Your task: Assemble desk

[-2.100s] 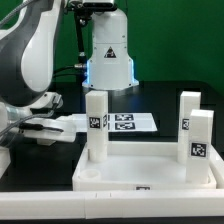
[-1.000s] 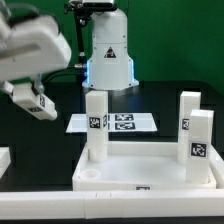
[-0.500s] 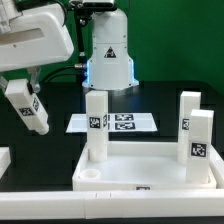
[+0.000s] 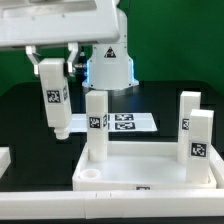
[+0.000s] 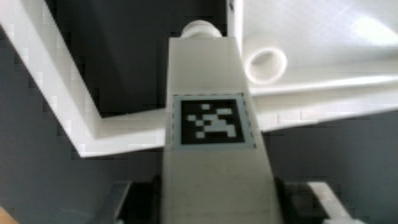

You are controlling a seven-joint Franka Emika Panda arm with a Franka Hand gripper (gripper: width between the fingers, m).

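From the exterior view, the desk top (image 4: 150, 170) lies on the dark table with its raised rim up, a shallow tray. Three legs stand in it: one leg (image 4: 96, 125) near the corner on the exterior view's left, and two more, a rear one (image 4: 187, 118) and a front one (image 4: 200, 137), close together on the exterior view's right. Nothing else lies in the tray, and the round socket (image 4: 88, 174) in its near corner is bare. Behind the desk top the marker board (image 4: 125, 122) lies flat. Above and just beyond the tray's edge on the exterior view's left, the gripper (image 4: 52, 72) hangs with the fourth leg (image 4: 54, 100) clamped by its upper end, roughly upright, its lower end clear of the table and of the rim.

In the wrist view the held leg (image 5: 214, 115) runs away from the camera, its tag facing the lens, with a finger (image 5: 317, 200) pressed on each side; the jaws stand narrow, closed on the block. To the right of the leg lies a corner of the desk top (image 5: 338, 95) and an open socket (image 5: 267, 64).

The leg looks like a light, rigid plastic block with smooth, probably slippery faces; gripping two flat opposite sides near one end, as here, seems sensible. The top looks stiff too but wide, better pushed than lifted.
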